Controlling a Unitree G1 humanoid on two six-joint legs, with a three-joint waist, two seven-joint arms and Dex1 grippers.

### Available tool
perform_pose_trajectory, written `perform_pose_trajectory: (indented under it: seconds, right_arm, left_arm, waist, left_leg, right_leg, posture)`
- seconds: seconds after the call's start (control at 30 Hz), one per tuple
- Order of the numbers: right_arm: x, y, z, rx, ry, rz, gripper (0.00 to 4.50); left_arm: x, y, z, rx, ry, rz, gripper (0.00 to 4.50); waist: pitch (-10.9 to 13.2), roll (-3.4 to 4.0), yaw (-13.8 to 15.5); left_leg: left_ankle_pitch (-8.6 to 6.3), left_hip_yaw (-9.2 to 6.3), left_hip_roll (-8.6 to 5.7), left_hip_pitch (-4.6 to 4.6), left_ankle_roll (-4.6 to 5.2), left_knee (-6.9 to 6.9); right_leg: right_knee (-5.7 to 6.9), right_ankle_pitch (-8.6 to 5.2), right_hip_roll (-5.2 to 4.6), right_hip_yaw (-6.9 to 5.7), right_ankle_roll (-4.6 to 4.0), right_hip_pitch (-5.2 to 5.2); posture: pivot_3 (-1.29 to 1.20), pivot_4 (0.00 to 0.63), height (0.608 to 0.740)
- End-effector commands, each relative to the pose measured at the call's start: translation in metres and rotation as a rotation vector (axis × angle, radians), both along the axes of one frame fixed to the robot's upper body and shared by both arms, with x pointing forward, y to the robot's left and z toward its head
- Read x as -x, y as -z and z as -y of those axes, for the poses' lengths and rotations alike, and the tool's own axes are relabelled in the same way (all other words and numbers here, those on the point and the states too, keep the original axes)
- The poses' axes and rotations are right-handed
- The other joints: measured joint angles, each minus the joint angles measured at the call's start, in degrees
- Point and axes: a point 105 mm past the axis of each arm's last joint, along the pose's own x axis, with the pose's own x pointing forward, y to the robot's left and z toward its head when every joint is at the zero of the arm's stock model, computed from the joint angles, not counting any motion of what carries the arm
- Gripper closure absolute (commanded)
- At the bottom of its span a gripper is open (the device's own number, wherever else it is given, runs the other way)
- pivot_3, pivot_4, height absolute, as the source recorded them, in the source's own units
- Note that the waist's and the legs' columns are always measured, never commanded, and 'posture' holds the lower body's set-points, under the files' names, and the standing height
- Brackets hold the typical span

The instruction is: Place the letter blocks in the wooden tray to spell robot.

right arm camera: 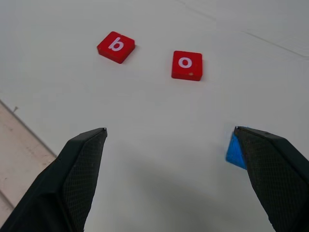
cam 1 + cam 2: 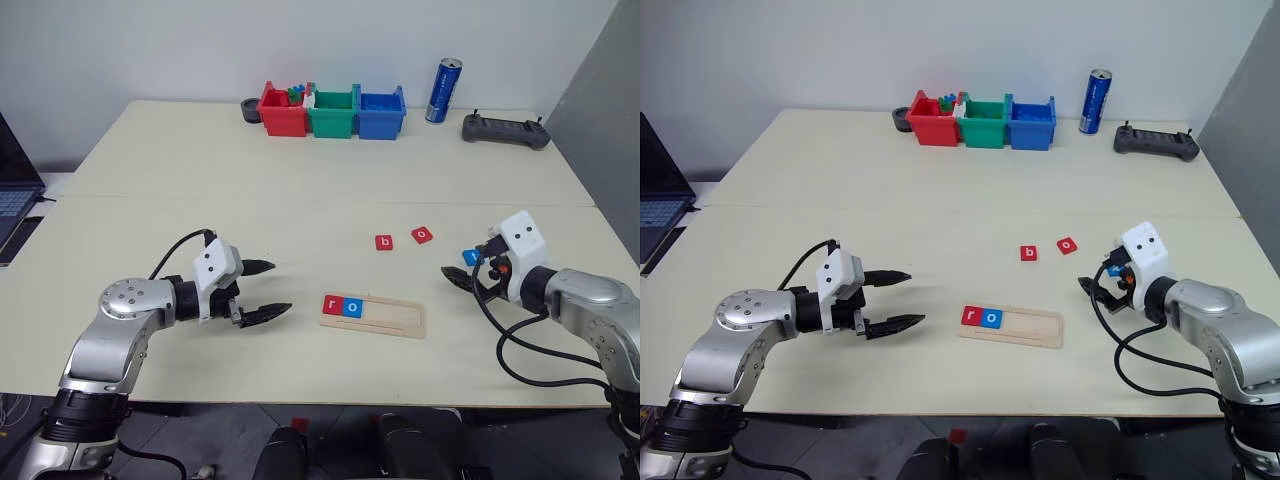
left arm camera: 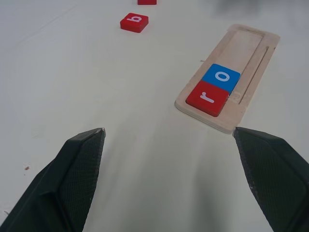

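Two letter blocks sit in the wooden tray (image 2: 373, 315), filling its end nearest the left claw (image 2: 262, 292): a red r block (image 2: 333, 304) outermost, and a blue o block (image 2: 351, 307) touching it on the side toward the right claw (image 2: 462, 277). The tray's remaining length is bare groove. It lies flat on the pale surface (image 2: 250, 200) between the two claws, nearer the left one.

Well beyond both claws, at the far edge of the surface, stand three plastic bins in a row, touching: a red bin (image 2: 282, 112) with small red, green and blue pieces in it, a green bin (image 2: 332, 114) and a blue bin (image 2: 380, 113), whose contents cannot be made out. A blue drinks can (image 2: 443, 90) stands upright just past the blue bin, with a dark handheld controller (image 2: 505, 129) farther along.

Both claws hang spread wide, released, gripping nothing.

The right wrist view shows a red b block (image 1: 116, 47) and a red o block (image 1: 187, 65) lying apart ahead of the right claw, and a blue block (image 1: 235, 152) partly hidden behind one of its fingers (image 1: 275, 169), letter unseen. The left wrist view shows the tray's groove and the white letters r and o close up, which the head views give only small.
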Motion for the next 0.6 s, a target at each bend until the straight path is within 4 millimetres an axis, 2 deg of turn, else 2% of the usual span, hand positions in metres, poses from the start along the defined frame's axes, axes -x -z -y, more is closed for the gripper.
perform_pose_trajectory:
  seconds: [0.03,0.17,0.27,0.4,0.6]
  right_arm:
    - [-0.001,-0.014,0.0,0.004,-0.007,0.047,0.0]
    - [0.008,-0.02,-0.022,-0.051,-0.117,0.059,0.0]
    - [0.009,-0.02,-0.028,-0.048,-0.144,0.064,0.0]
    - [0.005,-0.019,-0.021,-0.036,-0.105,0.065,0.0]
    - [0.004,-0.013,0.001,-0.011,0.022,0.047,0.0]
  left_arm:
    - [0.0,-0.012,-0.002,0.022,-0.004,0.059,0.02]
    - [-0.001,-0.012,-0.005,0.014,-0.013,0.065,0.02]
    - [-0.001,-0.014,-0.003,0.007,-0.01,0.071,0.02]
    - [-0.002,-0.018,0.001,0.008,-0.005,0.079,0.02]
    - [0.0,-0.02,0.008,0.021,0.044,0.077,0.02]
  waist:
    - [0.0,0.0,0.0]
    - [0.0,0.0,0.0]
    - [0.0,0.0,-0.1]
    - [0.0,0.0,-0.1]
    - [0.0,0.0,-0.1]
  left_leg:
    - [0.0,0.0,0.0,0.0,0.0,0.0]
    - [0.0,0.01,0.0,-0.01,0.0,-0.01]
    - [0.0,0.0,0.0,-0.01,0.0,-0.01]
    - [0.0,0.0,0.0,-0.01,0.0,-0.01]
    - [0.0,0.0,0.0,-0.01,0.0,-0.01]
  right_leg:
    - [0.0,0.0,0.0,0.0,-0.01,0.0]
    - [-0.01,0.01,0.0,0.01,-0.02,-0.01]
    - [-0.01,0.0,0.0,0.0,0.0,-0.01]
    - [-0.01,0.0,0.0,0.0,0.01,-0.01]
    - [-0.01,0.0,0.0,0.0,0.01,-0.01]
  posture:
    - [0.0,0.15,0.74]
    - [0.0,0.15,0.74]
    - [0.0,0.15,0.74]
    - [0.0,0.15,0.74]
    - [0.0,0.15,0.74]
